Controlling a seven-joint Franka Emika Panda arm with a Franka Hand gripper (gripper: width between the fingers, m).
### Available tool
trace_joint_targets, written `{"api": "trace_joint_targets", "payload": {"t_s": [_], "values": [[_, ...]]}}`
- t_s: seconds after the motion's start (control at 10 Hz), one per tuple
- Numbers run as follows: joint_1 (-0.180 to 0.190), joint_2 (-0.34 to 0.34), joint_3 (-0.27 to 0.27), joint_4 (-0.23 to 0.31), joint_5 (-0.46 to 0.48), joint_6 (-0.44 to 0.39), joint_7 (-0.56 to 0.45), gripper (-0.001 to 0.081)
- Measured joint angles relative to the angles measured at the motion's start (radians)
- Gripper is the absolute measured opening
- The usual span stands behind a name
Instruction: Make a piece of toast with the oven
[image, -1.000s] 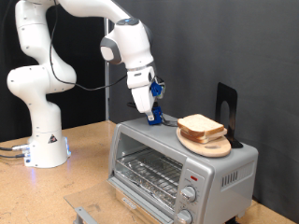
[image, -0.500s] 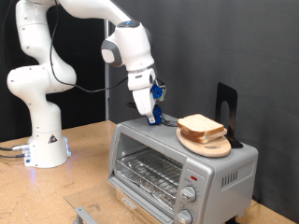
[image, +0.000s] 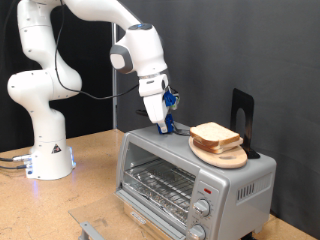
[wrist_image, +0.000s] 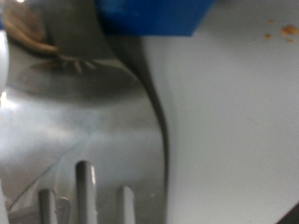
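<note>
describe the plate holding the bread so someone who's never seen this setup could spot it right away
Find the silver toaster oven on the wooden table. On its roof, toward the exterior view's right, sits a round light-wood plate under stacked bread slices. Unlike the upright black stand behind it, it lies flat.

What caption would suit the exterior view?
Robot gripper poised over the silver oven, beside bread slices stacked on a wooden plate.

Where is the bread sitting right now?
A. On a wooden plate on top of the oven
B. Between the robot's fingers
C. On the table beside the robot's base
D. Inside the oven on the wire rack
A: in the exterior view the bread lies stacked on a round wooden plate on the roof of the oven, whose rack is bare; the gripper is beside it, holding nothing visible.
</note>
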Motion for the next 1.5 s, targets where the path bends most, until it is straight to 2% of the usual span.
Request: {"api": "trace_joint_targets", "payload": {"t_s": [0.2, 1.5], "values": [[-0.005, 0.0, 0.007, 0.0, -0.013, 0.004, 0.03, 0.08], [0.014, -0.014, 0.025, -0.019, -0.003, 0.006, 0.032, 0.08]]}}
